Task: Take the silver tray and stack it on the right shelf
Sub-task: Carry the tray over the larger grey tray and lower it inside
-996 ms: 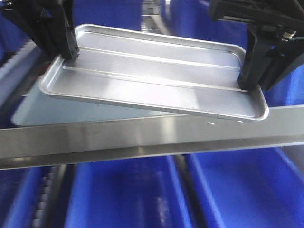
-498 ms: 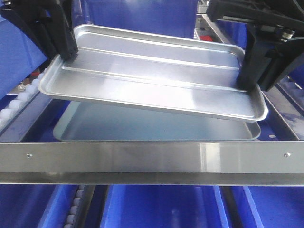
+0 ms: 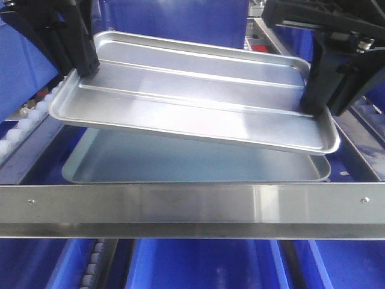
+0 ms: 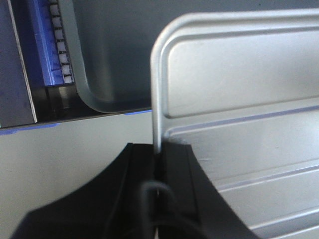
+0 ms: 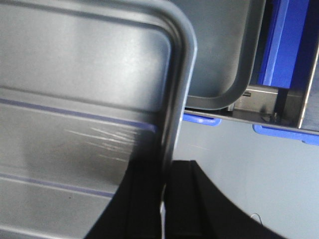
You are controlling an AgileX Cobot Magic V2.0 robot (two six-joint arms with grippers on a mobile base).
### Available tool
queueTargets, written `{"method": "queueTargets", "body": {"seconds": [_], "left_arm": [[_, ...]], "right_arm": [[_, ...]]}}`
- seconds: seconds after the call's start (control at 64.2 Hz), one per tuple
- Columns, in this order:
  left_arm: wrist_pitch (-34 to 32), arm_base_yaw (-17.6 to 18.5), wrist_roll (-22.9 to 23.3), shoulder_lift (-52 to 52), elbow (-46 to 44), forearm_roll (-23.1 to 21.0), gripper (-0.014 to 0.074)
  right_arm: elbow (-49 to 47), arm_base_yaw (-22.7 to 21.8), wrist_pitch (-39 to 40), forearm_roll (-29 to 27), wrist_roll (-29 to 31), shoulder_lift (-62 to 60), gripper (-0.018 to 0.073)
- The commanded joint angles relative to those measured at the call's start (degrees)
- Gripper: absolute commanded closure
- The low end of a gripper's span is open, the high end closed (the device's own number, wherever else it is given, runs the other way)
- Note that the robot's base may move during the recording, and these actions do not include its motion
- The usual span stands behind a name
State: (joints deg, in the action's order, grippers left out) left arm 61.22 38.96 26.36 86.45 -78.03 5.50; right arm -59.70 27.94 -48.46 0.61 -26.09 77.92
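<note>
**Grey tray** (image 3: 180,162): dull, smooth-floored, is lying flat below L fingers (image 3: 81,54) and R fingers (image 3: 319,78), its long sides running from one set toward the other. One rounded corner is showing just past the fingertips in each wrist view.
**Lower blue bins** (image 3: 204,265): are sitting well beneath the fingers, on the near side.
**Rear blue bin** (image 3: 174,18): is standing behind, btwn L and R fingers.
**Side blue bin** (image 3: 24,66): is standing outboard of L fingers.

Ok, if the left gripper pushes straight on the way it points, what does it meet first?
The left gripper, shut on the rim of the silver tray, points at the grey tray lying beneath it; that likely comes first, near its corner, though depth is unclear.
</note>
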Motion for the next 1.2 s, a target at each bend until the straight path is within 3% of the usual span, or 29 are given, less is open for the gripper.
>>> {"method": "queueTargets", "body": {"seconds": [0.0,0.607,0.794,1.043,1.183], "left_arm": [[-1.76,0.35,-0.44,-2.47,-2.01,0.25,0.0691],[-2.31,0.35,-0.44,-2.47,-2.01,0.25,0.0691],[-7.28,0.35,-0.44,-2.47,-2.01,0.47,0.0691],[-11.57,-3.75,-3.82,-2.38,-2.01,1.04,0.0691],[-14.44,-7.26,-5.47,-1.04,-2.26,-1.75,0.0691]], "right_arm": [[-1.53,0.01,1.96,0.84,1.42,-1.97,0.0503],[-1.53,0.01,2.99,0.86,1.42,-1.97,0.0503],[-1.53,0.01,6.45,0.86,1.42,-1.97,0.0503],[-4.15,-0.76,6.06,0.86,1.49,-1.78,0.0503],[-10.46,-3.35,4.65,1.63,3.01,0.24,0.0503]]}}
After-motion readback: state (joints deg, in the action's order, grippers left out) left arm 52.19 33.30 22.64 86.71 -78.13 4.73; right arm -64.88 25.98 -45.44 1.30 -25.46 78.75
